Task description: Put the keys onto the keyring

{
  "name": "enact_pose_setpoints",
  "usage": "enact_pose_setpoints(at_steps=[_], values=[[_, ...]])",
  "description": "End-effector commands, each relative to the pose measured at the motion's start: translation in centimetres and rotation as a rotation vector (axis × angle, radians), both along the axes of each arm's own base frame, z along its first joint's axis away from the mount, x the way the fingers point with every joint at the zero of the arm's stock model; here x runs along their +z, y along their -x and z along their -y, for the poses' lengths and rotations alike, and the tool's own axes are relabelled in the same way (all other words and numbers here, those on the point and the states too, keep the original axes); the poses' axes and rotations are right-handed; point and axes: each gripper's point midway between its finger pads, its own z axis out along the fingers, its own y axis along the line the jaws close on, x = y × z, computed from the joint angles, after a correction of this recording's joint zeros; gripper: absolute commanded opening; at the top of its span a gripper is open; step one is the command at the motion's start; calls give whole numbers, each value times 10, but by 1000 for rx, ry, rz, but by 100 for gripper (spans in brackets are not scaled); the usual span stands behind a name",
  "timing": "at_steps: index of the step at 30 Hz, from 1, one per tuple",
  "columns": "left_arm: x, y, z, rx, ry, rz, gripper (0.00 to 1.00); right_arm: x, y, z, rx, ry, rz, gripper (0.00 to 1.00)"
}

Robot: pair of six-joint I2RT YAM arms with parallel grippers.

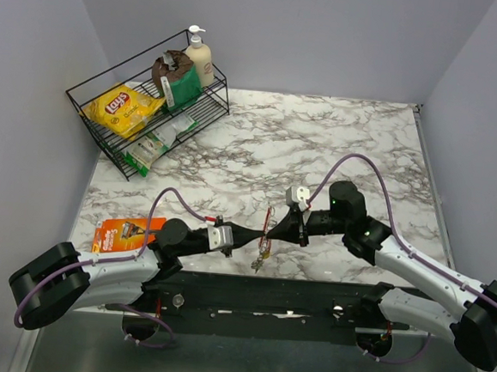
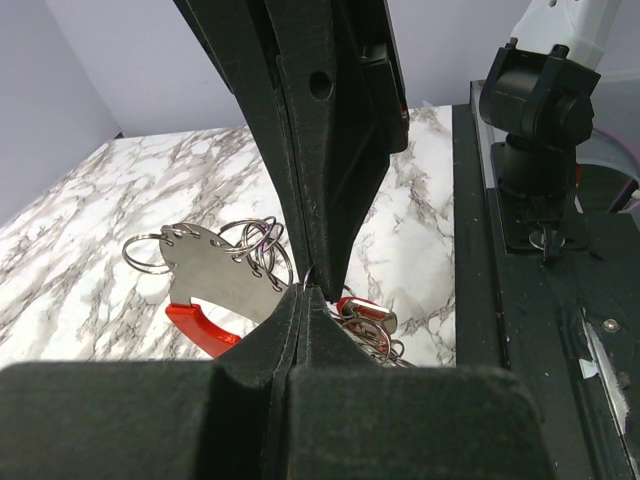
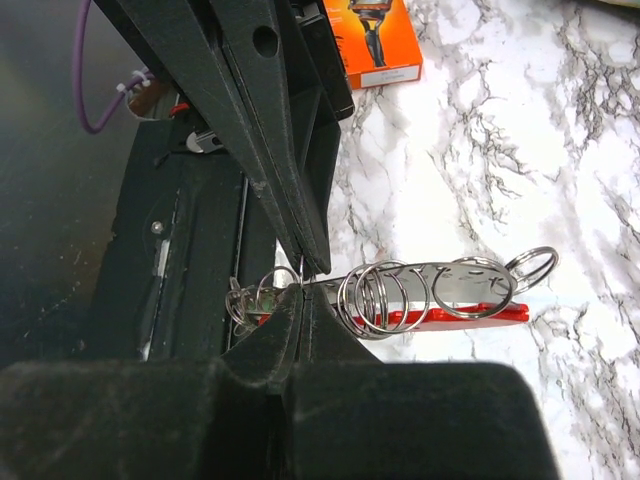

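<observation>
Near the front edge of the marble table (image 1: 338, 141), the left claw (image 1: 256, 237) and right claw (image 1: 276, 232) meet tip to tip, each pinched fully closed on the thin wire rings of the keyring (image 1: 267, 224), which is held up between them; the keys (image 1: 262, 258) dangle below it
</observation>
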Motion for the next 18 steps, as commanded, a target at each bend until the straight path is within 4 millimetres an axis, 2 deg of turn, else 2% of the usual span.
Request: enact_pose_setpoints(at_steps=[1, 7, 8, 15, 18], values=[[24, 4, 5, -35, 56, 60, 0, 13, -4, -2, -8, 0, 30, 1], [22, 6, 9, -63, 23, 48, 0, 23, -9, -1, -27, 38, 15, 1], [19, 6, 10, -65, 13, 48, 0, 30, -11, -3, -25, 36, 20, 1], [16, 8, 11, -81, -16, 37, 0, 34, -14, -6, 1, 90, -5, 1], [16, 7, 10, -72, -21, 29, 13, 34, -14, -4, 0, 102, 0, 1]])
